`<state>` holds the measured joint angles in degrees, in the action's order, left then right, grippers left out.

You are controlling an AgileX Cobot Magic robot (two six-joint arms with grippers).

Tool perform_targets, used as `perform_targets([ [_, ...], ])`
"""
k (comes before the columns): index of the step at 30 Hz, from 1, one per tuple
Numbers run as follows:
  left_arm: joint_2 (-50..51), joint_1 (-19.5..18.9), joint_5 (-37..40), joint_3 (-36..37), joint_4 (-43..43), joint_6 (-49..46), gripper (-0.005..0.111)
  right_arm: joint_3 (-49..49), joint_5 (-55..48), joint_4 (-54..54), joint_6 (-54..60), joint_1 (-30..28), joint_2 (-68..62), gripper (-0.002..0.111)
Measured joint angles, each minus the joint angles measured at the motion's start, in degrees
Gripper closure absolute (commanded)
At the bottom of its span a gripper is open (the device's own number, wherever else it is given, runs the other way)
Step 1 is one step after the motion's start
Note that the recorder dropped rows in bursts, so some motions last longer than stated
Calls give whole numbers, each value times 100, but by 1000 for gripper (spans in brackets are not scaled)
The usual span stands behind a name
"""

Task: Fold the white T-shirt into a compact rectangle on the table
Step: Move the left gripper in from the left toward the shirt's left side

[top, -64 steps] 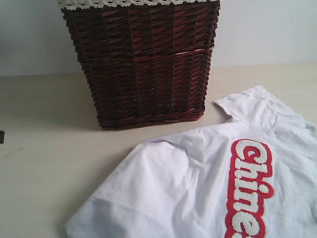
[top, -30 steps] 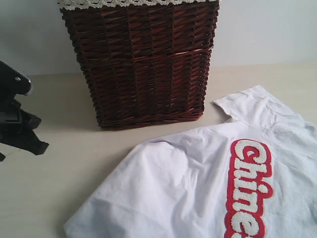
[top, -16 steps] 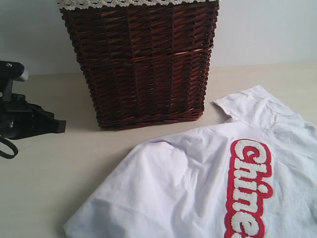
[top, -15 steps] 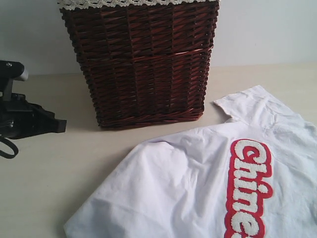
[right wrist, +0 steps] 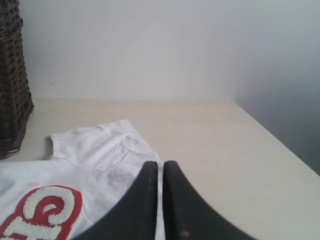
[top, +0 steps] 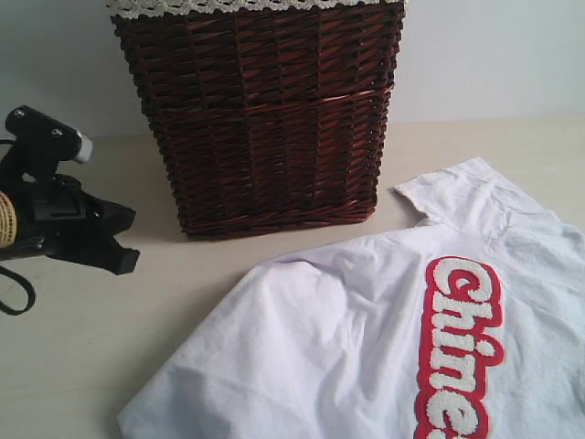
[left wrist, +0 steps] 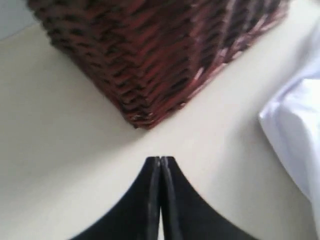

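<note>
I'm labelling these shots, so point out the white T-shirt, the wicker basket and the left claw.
white T-shirt (top: pixel 329 347), exterior view, plain cloth left of the lettering.
wicker basket (top: pixel 265 119), exterior view, front woven wall.
left claw (left wrist: pixel 160 161), left wrist view, where its closed tips meet.

Black left hand (top: pixel 124 260), silver knob (top: pixel 81 146), looped black cable (top: pixel 16 297)

A staged robot lab bench, by the look of it: bare cream desk (top: pixel 82 357), blank pale wall (top: pixel 484 55) behind, a lone lace-trimmed wicker basket (top: pixel 265 119), black robot arm (top: pixel 64 224) alongside.
</note>
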<state>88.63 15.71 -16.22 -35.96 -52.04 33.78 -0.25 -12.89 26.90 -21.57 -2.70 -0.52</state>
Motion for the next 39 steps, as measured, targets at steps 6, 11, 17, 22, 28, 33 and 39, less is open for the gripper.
perform_targets([
  [6, 61, 0, -1655, 0, -2354, 1638, 107, 0, -16, 0, 0, 0, 0, 108],
  [11, 605, 14, -2630, 0, -2866, 1831, 106, 0, 19, 0, 4, 0, 0, 108],
  [17, 952, 14, -2595, -3, -2510, 1058, 71, 0, 19, 0, 4, 0, 0, 108],
  [22, 1503, -11, -2595, -91, -2443, 1013, 68, 0, 22, 0, 4, 0, 0, 108],
  [28, 1999, 138, -2739, -522, -3175, 1013, 90, 0, 22, -10, 4, 0, 0, 108],
  [33, 2004, 460, -3347, -533, -4094, 1147, 106, 0, 22, -10, 4, 0, 0, 108],
  [39, 1787, 775, -3498, -533, -4202, 1162, 106, 0, 22, -10, 4, 0, 0, 108],
])
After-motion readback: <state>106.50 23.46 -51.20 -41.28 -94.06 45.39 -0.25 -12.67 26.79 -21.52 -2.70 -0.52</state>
